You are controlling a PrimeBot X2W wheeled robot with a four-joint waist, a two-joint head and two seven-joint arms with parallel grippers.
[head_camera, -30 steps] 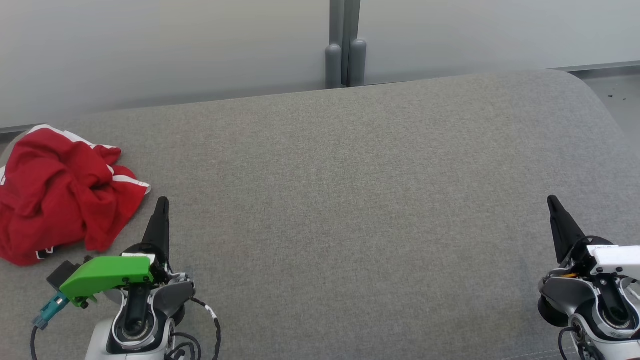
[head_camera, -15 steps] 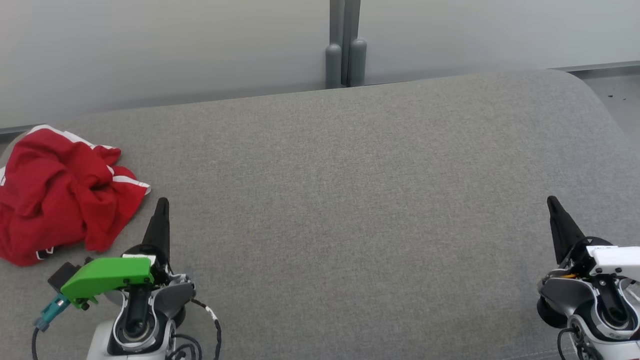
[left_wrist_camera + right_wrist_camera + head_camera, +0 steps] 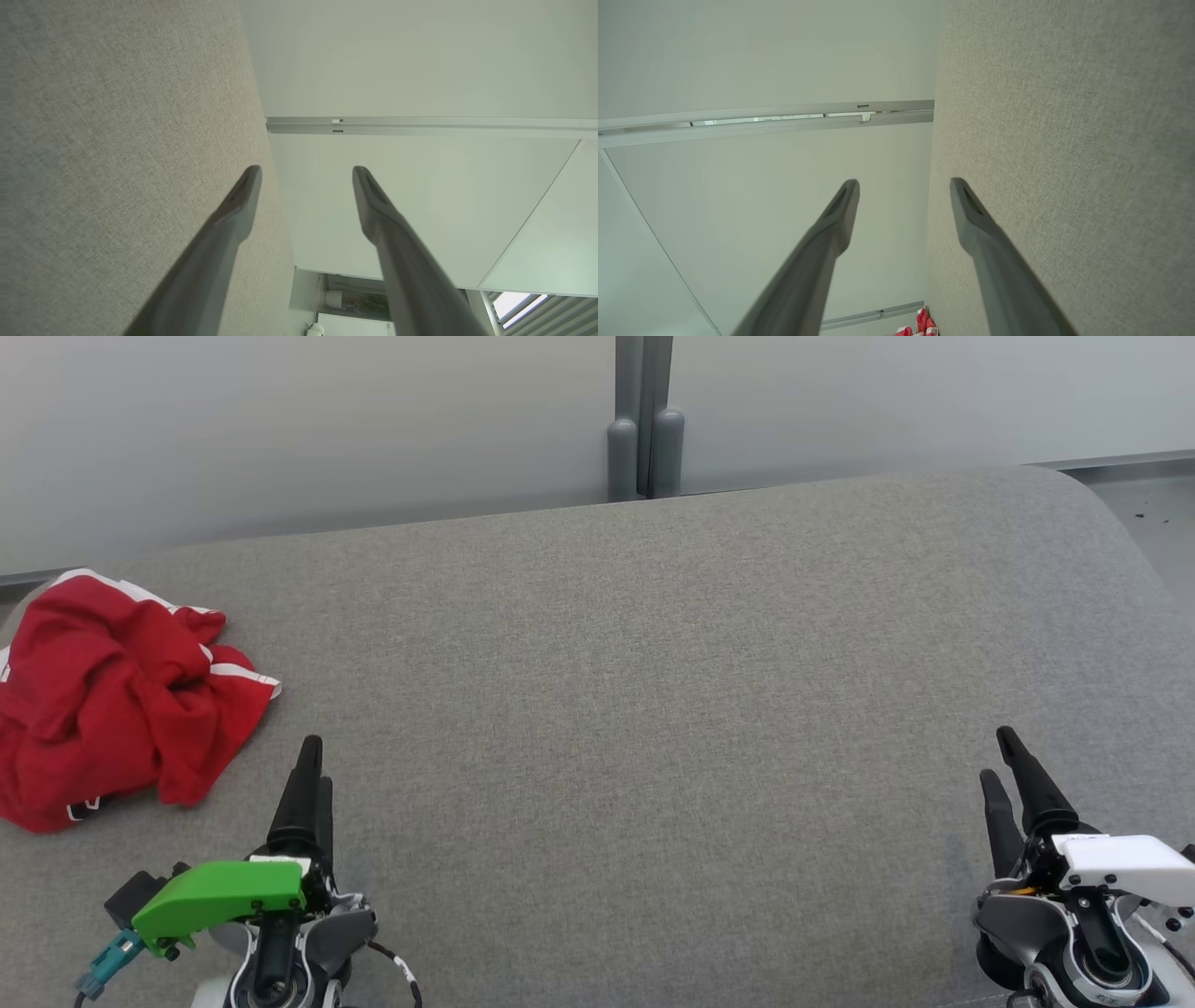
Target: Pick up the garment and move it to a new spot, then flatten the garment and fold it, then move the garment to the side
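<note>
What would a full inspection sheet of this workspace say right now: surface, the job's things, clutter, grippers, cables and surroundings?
Surface: grey fabric pad, smooth, with a rounded far-right corner.
Job's things: red garment with white trim, crumpled in a heap at the pad's left edge, not yet picked up.
Clutter: nothing seen.
Grippers: left gripper open, holding nothing, just right of the garment and apart from it; right gripper open, holding nothing, at the pad's right side.
Cables: black cable looping by the left wrist; teal plug below the green cover.
Surroundings: pale wall panels behind, a grey post between them, floor at far right.
</note>
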